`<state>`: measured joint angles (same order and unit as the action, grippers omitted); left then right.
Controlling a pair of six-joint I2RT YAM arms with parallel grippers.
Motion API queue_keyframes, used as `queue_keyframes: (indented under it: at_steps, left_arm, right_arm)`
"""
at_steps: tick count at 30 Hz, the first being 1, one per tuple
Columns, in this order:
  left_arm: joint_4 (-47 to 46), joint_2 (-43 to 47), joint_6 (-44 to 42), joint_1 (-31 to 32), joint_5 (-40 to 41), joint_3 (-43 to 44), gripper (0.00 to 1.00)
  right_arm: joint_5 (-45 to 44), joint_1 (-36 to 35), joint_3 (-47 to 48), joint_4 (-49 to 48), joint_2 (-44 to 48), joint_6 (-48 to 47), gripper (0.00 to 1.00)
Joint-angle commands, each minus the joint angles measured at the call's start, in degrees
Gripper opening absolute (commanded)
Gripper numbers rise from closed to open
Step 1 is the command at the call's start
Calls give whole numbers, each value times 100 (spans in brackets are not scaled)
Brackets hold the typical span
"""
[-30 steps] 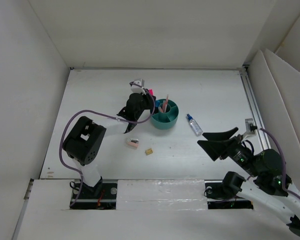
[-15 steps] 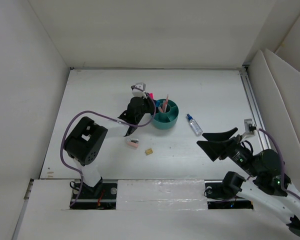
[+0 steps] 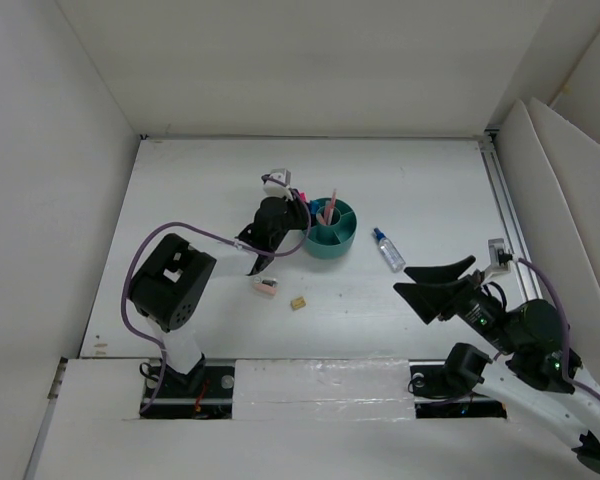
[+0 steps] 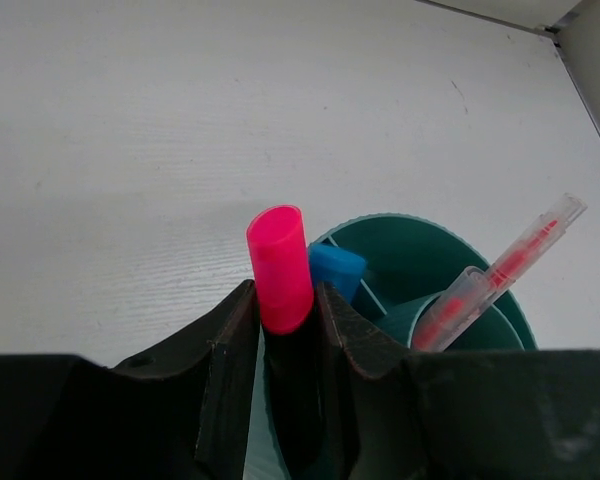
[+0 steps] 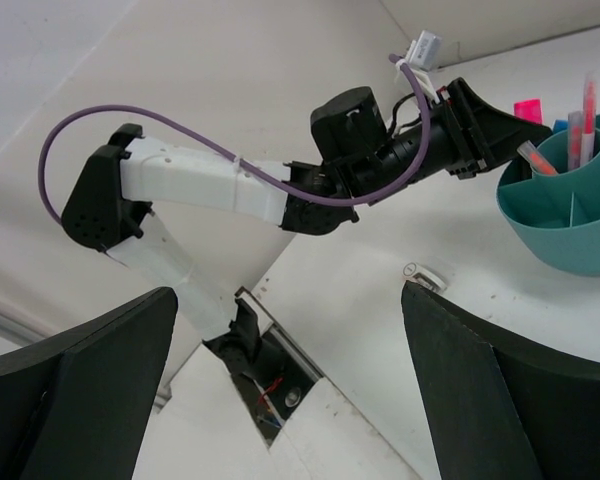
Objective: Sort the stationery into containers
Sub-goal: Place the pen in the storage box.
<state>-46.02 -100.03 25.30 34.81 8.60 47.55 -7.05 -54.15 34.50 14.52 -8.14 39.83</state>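
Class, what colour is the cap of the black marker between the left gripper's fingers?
Bright pink marker cap; clearest in the left wrist view.

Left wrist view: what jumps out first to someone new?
A pink-capped marker stands pinched in the left gripper at the teal organizer rim, with a blue cap beside it and pink pens leaning inside. From above, the right gripper hangs wide open at near right. A bottle, eraser and tan block lie loose.
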Motion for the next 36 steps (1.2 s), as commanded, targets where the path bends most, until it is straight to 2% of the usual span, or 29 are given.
queue_keyframes:
  at_steps: [1, 4, 10, 15, 19, 21, 22, 26, 28, 30, 32, 33, 36]
  left_arm:
    - [-267, 264, -95, 9, 54, -79, 25]
    - [-267, 344, -43, 9, 54, -131, 35]
    - [-267, 589, 10, 9, 1, -132, 39]
    - [-574, 1002, 63, 9, -8, -395, 62]
    - [-452, 1266, 116, 9, 247, -396, 67]
    - [-136, 1371, 116, 9, 387, -343, 81]
    - [-31, 1502, 176, 9, 562, -343, 100]
    - [724, 2020, 396, 9, 897, -212, 100]
    - [1444, 2302, 537, 9, 1038, -133, 100]
    - [2215, 2812, 1010, 9, 1258, -71, 100]
    - [2561, 3189, 1353, -122, 1258, -140, 100]
    - [2667, 3618, 1746, -210, 1145, -228, 100]
    - [2440, 4496, 1821, -378, 338, -878, 100]
  right_arm:
    - [133, -61, -66, -152, 58, -99, 100]
    - [134, -61, -66, -152, 58, -99, 100]
    - [134, -61, -66, -152, 58, -151, 100]
    - [134, -61, -66, -204, 58, -151, 100]
    - [134, -61, -66, -204, -64, -204, 100]
    - [3, -61, -66, -204, -178, -204, 100]
    - [-146, -61, -66, -204, -231, -204, 100]
    - [-429, -61, 57, -134, -714, -274, 100]
    - [-613, -61, 188, -73, -1169, -335, 100]
    - [-885, -61, 354, -2, -1513, -388, 100]
    - [-1183, -61, 487, 103, -1988, -389, 100]
    - [-1237, -8, 548, 103, -2120, -450, 100]
    - [-1361, 176, 882, 278, -2682, -599, 100]
